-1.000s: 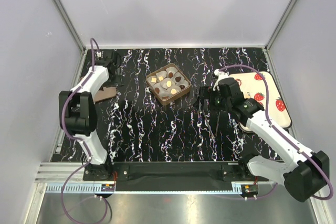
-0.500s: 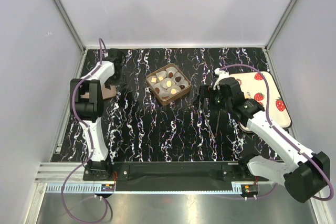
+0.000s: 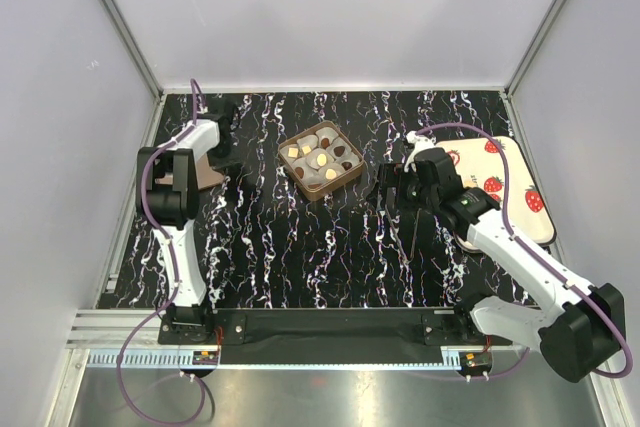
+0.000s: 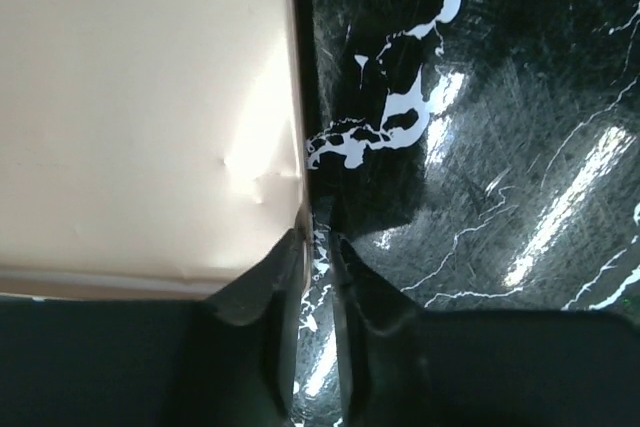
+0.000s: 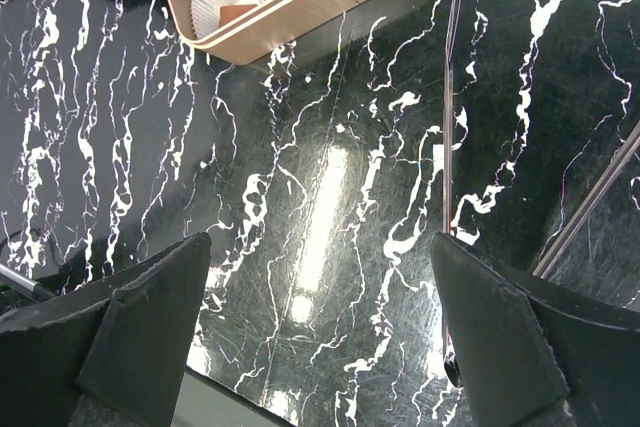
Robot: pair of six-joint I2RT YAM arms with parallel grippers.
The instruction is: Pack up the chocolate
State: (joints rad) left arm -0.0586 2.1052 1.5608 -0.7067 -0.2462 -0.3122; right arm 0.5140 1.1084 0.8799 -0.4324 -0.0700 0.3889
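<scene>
Chocolate [image 3: 320, 159]: small bite-sized pieces, dark brown with a few tan, round or square. We see them sitting in white pleated paper cups [image 5: 205, 7] inside a tan square cardboard box [image 3: 343, 181], mid-bench and a little far of centre.
Box set: turned corner-on to the bench's edges, so it has no long side to favour. Its near-right wall faces the right claw.
Right claw [image 3: 392, 187]: released, fingers spread wide with nothing between them, well above the black, white-veined marble bench [image 3: 280, 257].
Key relation: the box lies just left and slightly far of the right claw, near but apart. We judge the right arm much the nearer of the two.
Left claw [image 4: 318, 247]: at the far left, well apart from the box. Its jaws are drawn almost together, with only a slit between them and the lid's edge seen in it. It sits at the edge of a flat tan cardboard lid [image 4: 150, 97]; whether it touches, we cannot tell.
Step, in our view: the cups look filled, so closing the box seems to be what remains, and the lid would have to travel right to reach it.
Other things: a thin metal rod [image 5: 447, 97] lies on the bench by the right claw. A cream board with red strawberry prints [image 3: 505, 169] lies at the right.
Risk: we would watch for the lid sliding flat rather than lifting.
</scene>
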